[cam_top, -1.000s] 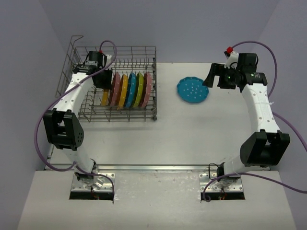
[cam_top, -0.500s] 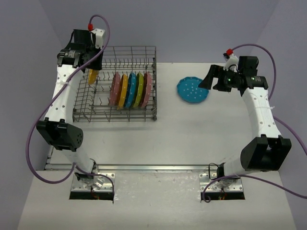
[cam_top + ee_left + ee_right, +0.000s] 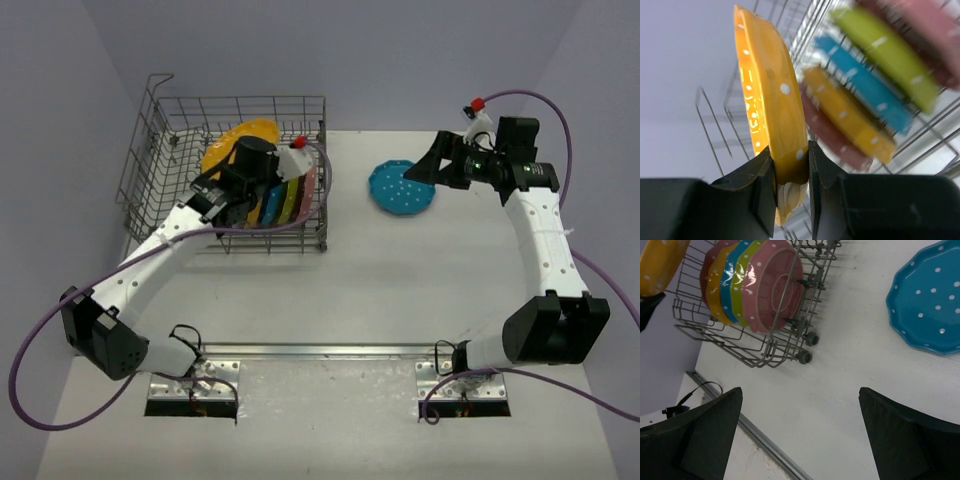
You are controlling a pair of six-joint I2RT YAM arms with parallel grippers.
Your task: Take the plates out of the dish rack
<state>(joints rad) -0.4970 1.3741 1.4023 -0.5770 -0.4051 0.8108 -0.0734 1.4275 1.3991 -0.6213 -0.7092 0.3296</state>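
My left gripper (image 3: 243, 163) is shut on the rim of an orange polka-dot plate (image 3: 240, 137) and holds it in the air above the grey wire dish rack (image 3: 150, 130). The left wrist view shows my gripper (image 3: 790, 165) clamping the plate (image 3: 772, 120) edge-on. Several plates stand upright in the rack's right end: dark pink (image 3: 827, 131), orange (image 3: 850, 116), blue (image 3: 865, 85), green (image 3: 890, 55), pink (image 3: 777, 285). A blue plate (image 3: 402, 187) lies flat on the table. My right gripper (image 3: 430, 168) is open and empty, hovering just right of it.
The rack's raised wire handle (image 3: 160, 80) stands at its back left corner. The rack has small wheels (image 3: 805, 356) at its right end. A metal rail (image 3: 320, 350) runs along the table's near edge. The blue plate (image 3: 930, 300) is at the upper right of the right wrist view.
My left arm has carried the orange plate from the rack's left side to above the standing plates. The right gripper has barely shifted.
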